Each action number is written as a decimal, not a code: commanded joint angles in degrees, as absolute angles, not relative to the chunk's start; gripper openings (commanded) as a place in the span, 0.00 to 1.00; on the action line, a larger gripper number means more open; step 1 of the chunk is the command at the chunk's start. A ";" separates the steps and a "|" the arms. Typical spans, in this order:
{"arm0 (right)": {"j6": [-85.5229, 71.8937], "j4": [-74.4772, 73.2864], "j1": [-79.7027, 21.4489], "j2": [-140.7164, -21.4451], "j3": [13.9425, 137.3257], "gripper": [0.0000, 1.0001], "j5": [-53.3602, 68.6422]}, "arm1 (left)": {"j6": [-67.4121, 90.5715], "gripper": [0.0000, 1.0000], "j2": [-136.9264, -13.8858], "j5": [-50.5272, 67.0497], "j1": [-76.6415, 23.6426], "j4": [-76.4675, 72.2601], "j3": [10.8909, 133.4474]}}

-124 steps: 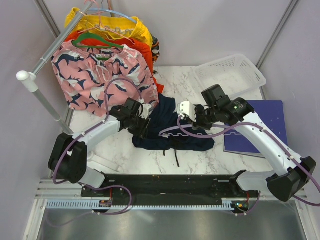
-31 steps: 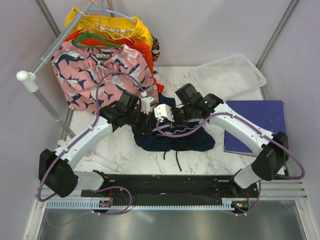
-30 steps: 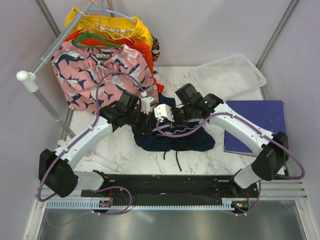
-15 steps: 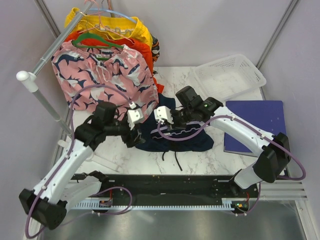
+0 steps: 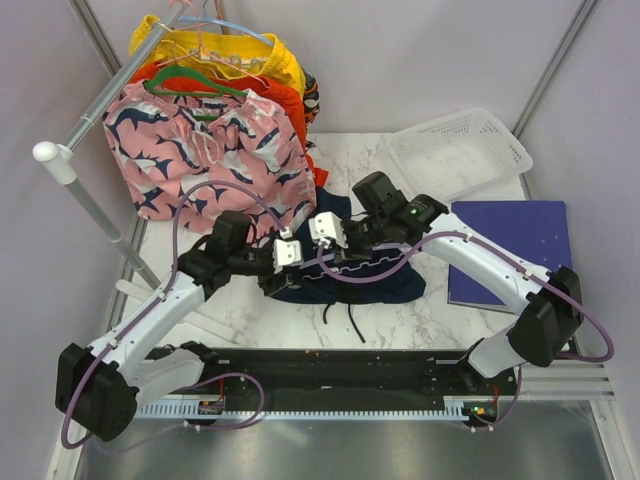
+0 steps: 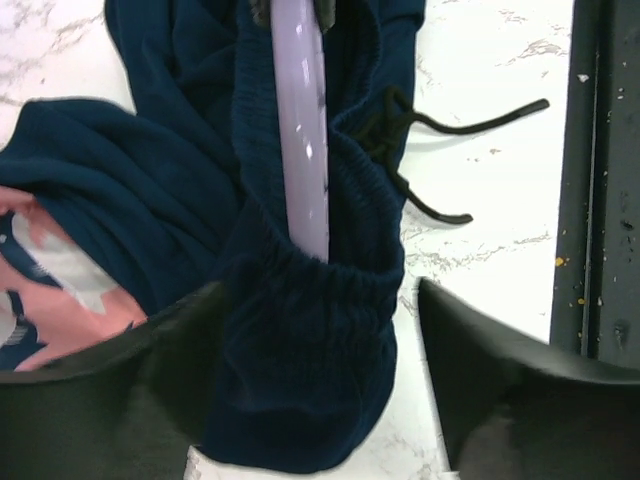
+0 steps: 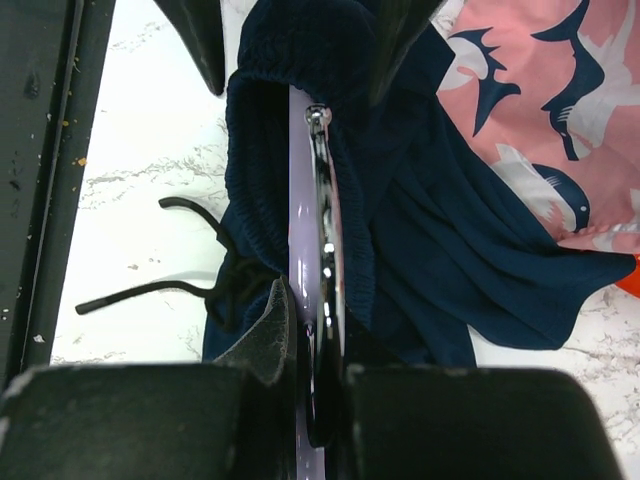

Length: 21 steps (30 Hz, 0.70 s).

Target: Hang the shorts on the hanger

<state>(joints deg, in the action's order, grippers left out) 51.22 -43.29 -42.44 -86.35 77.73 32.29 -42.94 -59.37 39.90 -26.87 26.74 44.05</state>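
Seen from above, the navy shorts (image 5: pixel 350 280) lie bunched mid-frame on the table (image 5: pixel 420 320), with both arms converging on them. From the left wrist, the left gripper (image 6: pixel 320 300) is spread wide astride the gathered fabric and holds nothing, likely poised to draw cloth along the pale hanger (image 6: pixel 300 120) threaded inside. From the right wrist, the right gripper (image 7: pixel 320 375) is clamped on the hanger at lower frame, apparently steadying it.

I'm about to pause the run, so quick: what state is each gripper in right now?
Left gripper: jaws open, straddling the waistband of the shorts, holding nothing.
Right gripper: jaws closed on the hanger.
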 commanded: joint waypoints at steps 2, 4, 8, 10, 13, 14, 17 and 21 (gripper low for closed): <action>50.02 -38.76 -42.98 -83.76 79.10 0.00 38.76 | -44.93 0.37 -61.61 41.84 -30.23 18.03 42.89; 46.25 -37.62 -42.98 -83.58 79.36 0.03 38.06 | -42.99 0.04 -62.66 41.66 -30.32 17.67 43.24; 27.47 -36.22 -36.08 -81.14 80.25 0.73 42.07 | -42.72 0.02 -60.04 41.13 -29.62 17.58 40.61; 13.00 -31.48 -32.10 -78.41 77.44 0.87 45.77 | -42.54 0.02 -58.89 42.70 -29.10 17.49 39.91; 0.14 -27.08 -26.47 -72.52 74.27 0.95 45.09 | -42.89 0.02 -56.34 46.13 -28.57 16.88 38.77; -1.91 -26.98 -22.89 -71.20 74.01 0.95 45.26 | -43.85 0.02 -55.55 46.49 -28.56 16.35 37.54; -1.43 -31.00 -18.73 -71.97 73.74 0.92 40.81 | -42.63 0.02 -55.02 45.97 -28.56 14.59 37.70; 3.24 -40.06 -18.63 -76.72 71.73 0.86 31.93 | -41.40 0.02 -55.46 48.33 -28.56 14.59 39.72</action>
<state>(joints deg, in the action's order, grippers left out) 4.75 -33.67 -18.17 -71.68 74.13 39.11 -41.98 -56.21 42.96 -28.62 18.65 37.34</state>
